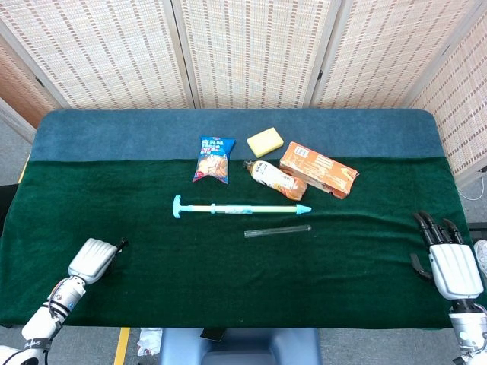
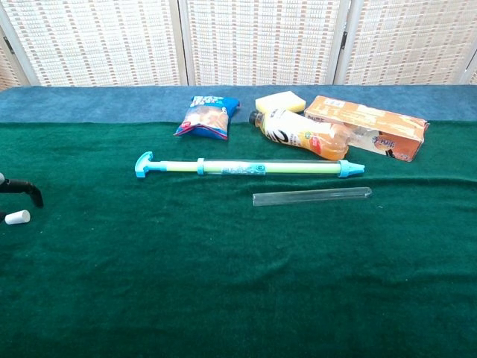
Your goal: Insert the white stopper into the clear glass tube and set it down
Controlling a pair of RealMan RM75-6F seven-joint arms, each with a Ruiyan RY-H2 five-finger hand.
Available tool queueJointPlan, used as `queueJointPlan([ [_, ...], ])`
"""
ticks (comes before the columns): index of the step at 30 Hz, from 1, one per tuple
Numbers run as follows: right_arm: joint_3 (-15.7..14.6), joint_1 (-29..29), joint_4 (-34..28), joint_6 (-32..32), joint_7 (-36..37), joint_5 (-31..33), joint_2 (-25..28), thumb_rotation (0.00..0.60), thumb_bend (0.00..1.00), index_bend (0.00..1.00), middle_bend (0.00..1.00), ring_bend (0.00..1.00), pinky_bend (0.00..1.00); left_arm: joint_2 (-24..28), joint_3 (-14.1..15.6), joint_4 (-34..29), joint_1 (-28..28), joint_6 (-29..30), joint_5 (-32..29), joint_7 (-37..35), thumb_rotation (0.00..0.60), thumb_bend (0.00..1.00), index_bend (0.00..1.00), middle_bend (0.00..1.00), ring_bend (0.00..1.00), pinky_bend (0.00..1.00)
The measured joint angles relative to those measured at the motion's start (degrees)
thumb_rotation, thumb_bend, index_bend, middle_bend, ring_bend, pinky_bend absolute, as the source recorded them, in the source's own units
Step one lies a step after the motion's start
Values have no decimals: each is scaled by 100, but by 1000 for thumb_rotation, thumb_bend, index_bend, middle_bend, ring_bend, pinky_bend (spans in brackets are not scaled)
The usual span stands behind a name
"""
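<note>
The clear glass tube (image 1: 278,230) (image 2: 311,196) lies flat mid-table, just in front of a teal pump. The small white stopper (image 2: 16,217) lies on the green cloth at the far left of the chest view. In the head view it is hidden under my left hand (image 1: 93,261), which hovers over it and holds nothing. One dark fingertip (image 2: 28,191) of that hand curls just above the stopper without touching it. My right hand (image 1: 450,265) hovers over the right table edge with its fingers spread and nothing in it.
A long teal pump (image 1: 240,208) lies behind the tube. Further back are a chips bag (image 1: 214,159), a yellow sponge (image 1: 265,142), a lying bottle (image 1: 274,179) and an orange box (image 1: 318,169). The green cloth (image 1: 228,281) covers the table.
</note>
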Motion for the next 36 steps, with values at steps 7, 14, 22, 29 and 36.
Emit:
queueJointPlan([
  [7,2,17,32,-22,24,2,-24,600,479,51,117,221,114,-12,50,18,1,-49,-218,107,600,710,301,953,853,744],
  [14,6,11,30,-9,28,11,-27,600,479,51,118,223,114,15,79,36,43,7,-363,108,600,711,308,953,851,744],
  [22,-1,1,9,30,29,-24,-33,600,479,51,119,225,114,137,101,7,157,92,-574,16,600,710,336,953,849,744],
  [29,-6,-2,-4,43,6,-38,-41,600,478,51,119,226,114,224,194,-134,255,195,-588,2,600,710,347,953,849,744],
  [36,-4,-21,-11,86,14,-48,-32,600,479,51,119,229,114,243,213,-228,286,280,-606,79,600,709,339,953,849,744],
])
